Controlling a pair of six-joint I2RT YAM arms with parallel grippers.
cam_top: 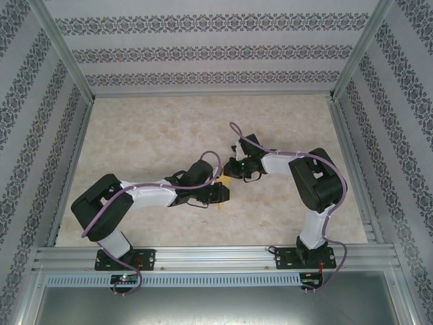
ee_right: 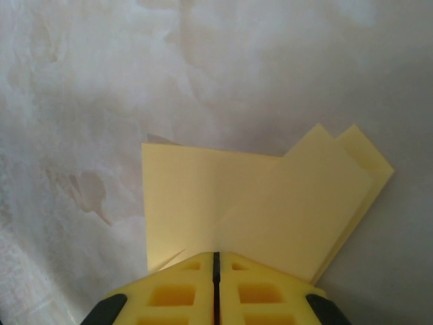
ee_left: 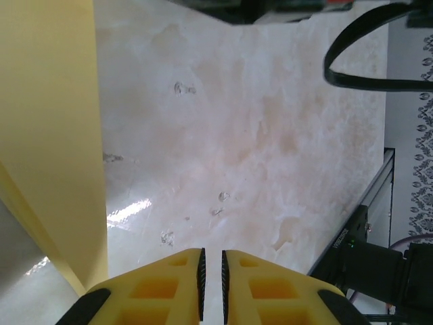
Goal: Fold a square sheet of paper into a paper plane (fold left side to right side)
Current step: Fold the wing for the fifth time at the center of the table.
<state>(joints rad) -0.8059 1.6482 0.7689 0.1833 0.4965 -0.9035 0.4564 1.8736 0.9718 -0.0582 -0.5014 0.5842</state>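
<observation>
The square sheet of paper (ee_right: 270, 210) lies on the marble table, yellow and partly folded, with layered flaps fanning out at its right corner. My right gripper (ee_right: 216, 253) is shut, its tips over the sheet's near edge; I cannot tell whether paper is pinched between them. In the left wrist view the paper (ee_left: 54, 122) rises as a yellow band along the left side. My left gripper (ee_left: 212, 252) stands beside it, jaws a narrow gap apart with bare table between them. From above, the two grippers (cam_top: 224, 193) (cam_top: 234, 174) meet over the paper (cam_top: 227, 183) at mid-table.
The right arm's black cable (ee_left: 358, 68) loops across the top right of the left wrist view, and its base (ee_left: 385, 271) sits lower right. An aluminium rail (cam_top: 216, 254) borders the near table edge. Patterned walls enclose the other sides.
</observation>
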